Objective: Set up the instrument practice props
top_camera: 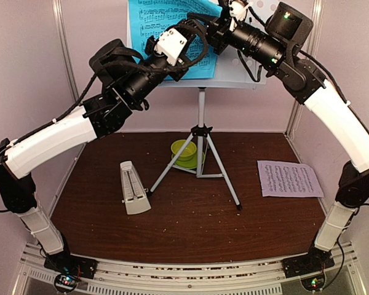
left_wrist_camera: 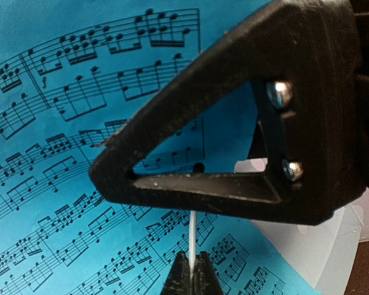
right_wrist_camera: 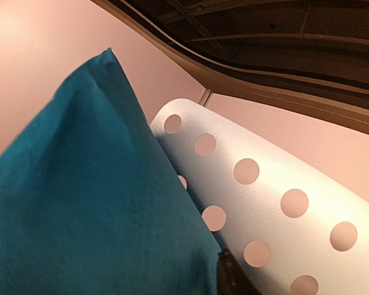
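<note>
The blue music sheet [top_camera: 149, 24] rests against the perforated desk of the music stand [top_camera: 237, 75], whose silver tripod [top_camera: 201, 144] stands at the rear centre of the brown table [top_camera: 190, 227]. The pink music sheet [top_camera: 290, 179] lies flat on the table at the right, and the metronome [top_camera: 134, 187] sits left of the tripod. The left gripper [left_wrist_camera: 190, 278] is closed in front of the blue sheet's printed face, contact undetermined; the right gripper [top_camera: 216, 23] is at the sheet's upper right, and its opening cannot be determined.
</note>
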### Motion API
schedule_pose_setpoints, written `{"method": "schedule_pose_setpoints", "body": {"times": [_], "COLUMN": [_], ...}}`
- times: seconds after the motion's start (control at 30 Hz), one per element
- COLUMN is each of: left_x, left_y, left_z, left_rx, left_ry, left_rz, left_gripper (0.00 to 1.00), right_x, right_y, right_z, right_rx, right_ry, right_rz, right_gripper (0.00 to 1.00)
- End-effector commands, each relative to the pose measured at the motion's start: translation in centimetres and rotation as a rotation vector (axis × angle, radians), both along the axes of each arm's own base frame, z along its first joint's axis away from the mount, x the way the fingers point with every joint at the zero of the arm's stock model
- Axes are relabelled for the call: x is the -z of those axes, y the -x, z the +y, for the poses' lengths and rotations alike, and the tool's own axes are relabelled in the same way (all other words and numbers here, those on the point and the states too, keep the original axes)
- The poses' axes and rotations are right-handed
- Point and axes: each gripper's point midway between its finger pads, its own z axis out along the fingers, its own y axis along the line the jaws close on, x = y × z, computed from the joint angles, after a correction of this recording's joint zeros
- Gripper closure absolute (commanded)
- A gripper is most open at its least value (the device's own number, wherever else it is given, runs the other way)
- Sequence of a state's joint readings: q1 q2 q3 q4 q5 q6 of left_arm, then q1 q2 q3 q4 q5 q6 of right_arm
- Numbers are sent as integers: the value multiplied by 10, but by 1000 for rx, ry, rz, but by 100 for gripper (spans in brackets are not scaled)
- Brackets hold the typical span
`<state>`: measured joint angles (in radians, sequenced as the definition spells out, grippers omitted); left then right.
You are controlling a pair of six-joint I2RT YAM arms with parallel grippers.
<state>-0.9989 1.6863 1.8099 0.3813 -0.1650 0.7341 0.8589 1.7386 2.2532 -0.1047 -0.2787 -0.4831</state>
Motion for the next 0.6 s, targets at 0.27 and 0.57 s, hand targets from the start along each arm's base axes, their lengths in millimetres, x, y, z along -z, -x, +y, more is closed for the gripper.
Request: {"method": "schedule_pose_setpoints", "body": {"times": [0.27, 0.57], "left_x": [-9, -9], "left_y": [4, 7], "left_z": [8, 9], "left_rx": [17, 28], "left_ry": [15, 10], "left_rz": [-14, -17], "left_gripper": [100, 82], "right_x": [-31, -35], "right_y": [10, 14], "right_z": [-13, -15], "right_rx": [-7, -16], "right_ry": [-127, -144], "right_rz": [-31, -27], "right_gripper": [44, 27]}}
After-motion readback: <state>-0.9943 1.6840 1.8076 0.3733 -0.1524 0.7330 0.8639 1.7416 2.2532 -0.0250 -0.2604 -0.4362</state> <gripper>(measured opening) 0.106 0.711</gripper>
